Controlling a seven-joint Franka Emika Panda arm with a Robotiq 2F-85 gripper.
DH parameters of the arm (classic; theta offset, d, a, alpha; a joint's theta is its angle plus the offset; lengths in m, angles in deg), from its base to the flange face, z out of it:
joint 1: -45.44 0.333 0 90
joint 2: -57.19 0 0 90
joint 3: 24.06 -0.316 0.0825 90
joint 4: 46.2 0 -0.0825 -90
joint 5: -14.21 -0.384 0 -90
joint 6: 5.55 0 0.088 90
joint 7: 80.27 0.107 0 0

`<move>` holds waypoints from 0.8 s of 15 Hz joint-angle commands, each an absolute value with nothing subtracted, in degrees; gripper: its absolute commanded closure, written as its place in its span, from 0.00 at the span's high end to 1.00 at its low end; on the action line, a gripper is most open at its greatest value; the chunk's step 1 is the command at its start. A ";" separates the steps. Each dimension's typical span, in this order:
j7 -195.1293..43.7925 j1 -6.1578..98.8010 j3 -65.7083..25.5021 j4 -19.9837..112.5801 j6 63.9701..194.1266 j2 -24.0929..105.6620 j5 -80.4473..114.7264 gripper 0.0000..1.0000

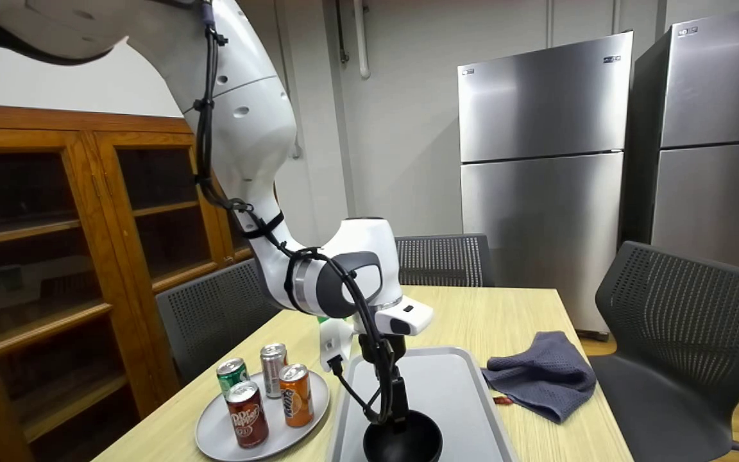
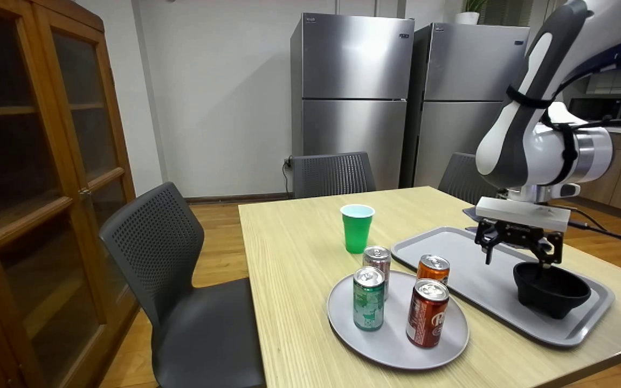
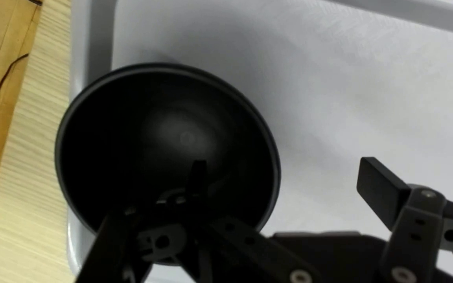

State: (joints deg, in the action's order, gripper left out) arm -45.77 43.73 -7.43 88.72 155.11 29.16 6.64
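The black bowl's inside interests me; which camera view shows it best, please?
The wrist view: it looks down into the black bowl, showing most of the interior, though the tool hides part. Both exterior views show it smaller, from an angle, with less interior visible.

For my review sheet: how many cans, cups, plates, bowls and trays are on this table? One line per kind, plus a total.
Cans: 4 (green can, dark red can, orange can, silver can)
Cup: 1, green
Plate: 1, round, grey
Bowl: 1, black
Tray: 1, grey
Total: 8
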 commanded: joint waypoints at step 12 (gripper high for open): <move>-45.15 45.20 -5.70 88.32 152.51 29.81 6.84 0.00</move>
